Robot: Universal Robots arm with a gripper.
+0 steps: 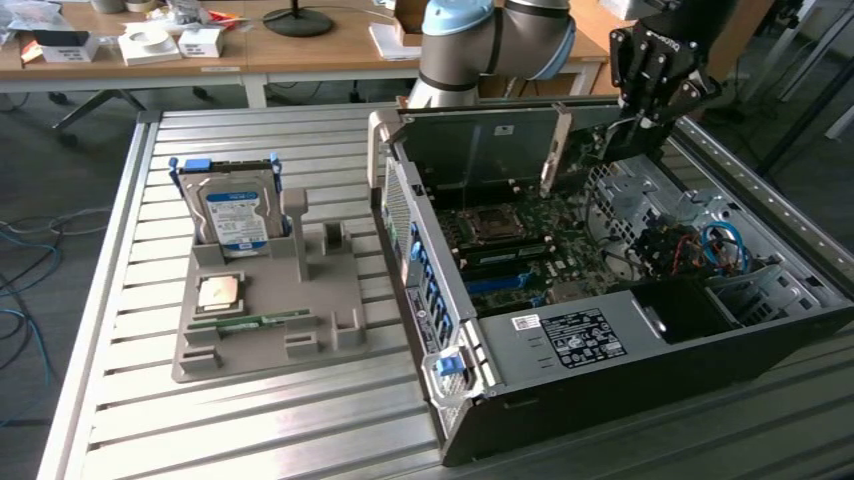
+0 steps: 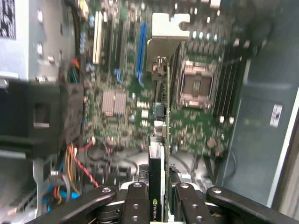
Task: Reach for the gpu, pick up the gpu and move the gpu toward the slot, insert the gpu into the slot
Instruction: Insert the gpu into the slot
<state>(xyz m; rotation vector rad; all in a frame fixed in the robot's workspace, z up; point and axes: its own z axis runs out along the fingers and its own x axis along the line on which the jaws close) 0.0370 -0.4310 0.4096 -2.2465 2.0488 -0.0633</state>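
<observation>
A slatted metal worktop [image 1: 267, 420] spans the frame. Along the top edge behind it, wooden desks [image 1: 307, 55] carry boxes and a black lamp base [image 1: 296, 20]. At far left, cables [image 1: 20, 260] lie on the floor.

Left of centre, a grey tray [image 1: 267, 345] holds a hard drive [image 1: 238, 215] upright at its back. A CPU [image 1: 220, 292] lies flat in front of the drive, and a memory stick [image 1: 254, 320] lies nearer still.

Right of centre, an open case [image 1: 627, 350] lies on its side with the green motherboard [image 1: 534, 255] inside.

At upper right, the jaws are closed on the gpu [image 1: 553, 152], held on edge above the motherboard with its pale bracket upright. In the wrist view the gpu [image 2: 158, 154] sits between a blue connector [image 2: 140, 49] and the CPU socket [image 2: 194, 86].
</observation>
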